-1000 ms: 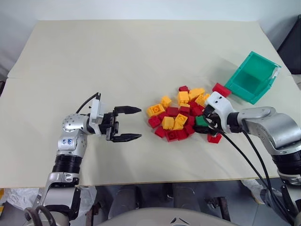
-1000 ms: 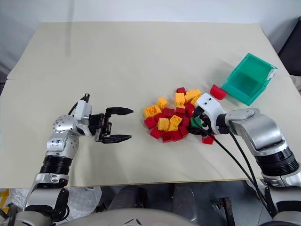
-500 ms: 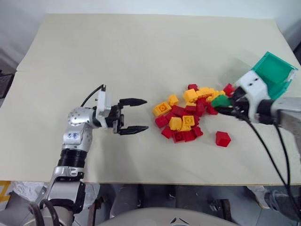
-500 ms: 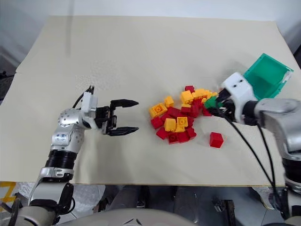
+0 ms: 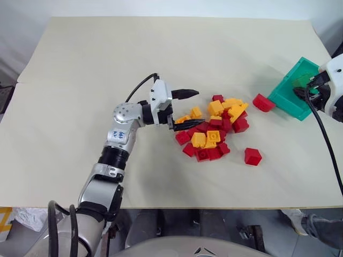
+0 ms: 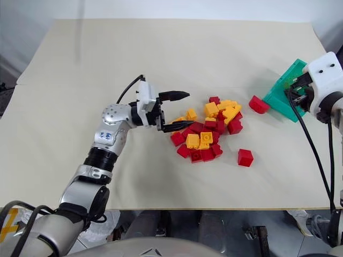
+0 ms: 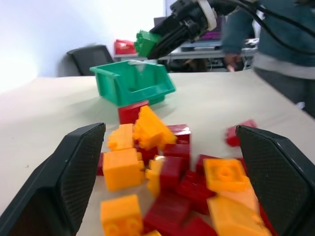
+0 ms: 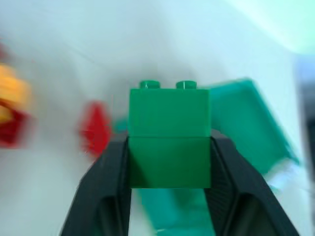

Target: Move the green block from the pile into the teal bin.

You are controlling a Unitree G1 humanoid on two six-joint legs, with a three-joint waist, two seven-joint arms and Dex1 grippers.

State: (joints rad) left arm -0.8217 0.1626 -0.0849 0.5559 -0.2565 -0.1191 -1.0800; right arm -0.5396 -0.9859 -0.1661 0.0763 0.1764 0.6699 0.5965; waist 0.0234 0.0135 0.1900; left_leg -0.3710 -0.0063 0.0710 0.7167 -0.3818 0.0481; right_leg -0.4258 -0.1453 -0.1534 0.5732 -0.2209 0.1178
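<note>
Green block [image 8: 169,137] sits clenched between right fingers [image 8: 110,196], teal bin [image 7: 133,81] beyond, left fingers [image 7: 69,177] spread

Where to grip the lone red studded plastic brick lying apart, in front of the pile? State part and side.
Probably its two opposite flat side walls, coming down from above: the red brick lies alone on the bare table, with free space on either side.

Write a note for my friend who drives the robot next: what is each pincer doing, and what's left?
Right pincer: shut on the small bright green studded plastic brick, held above the teal rectangular plastic bin.
Left pincer: open, empty, at the left edge of the heap of red and yellow-orange plastic bricks.
Done: green brick is out of the heap.
Left: lower it over the bin and let go.
</note>
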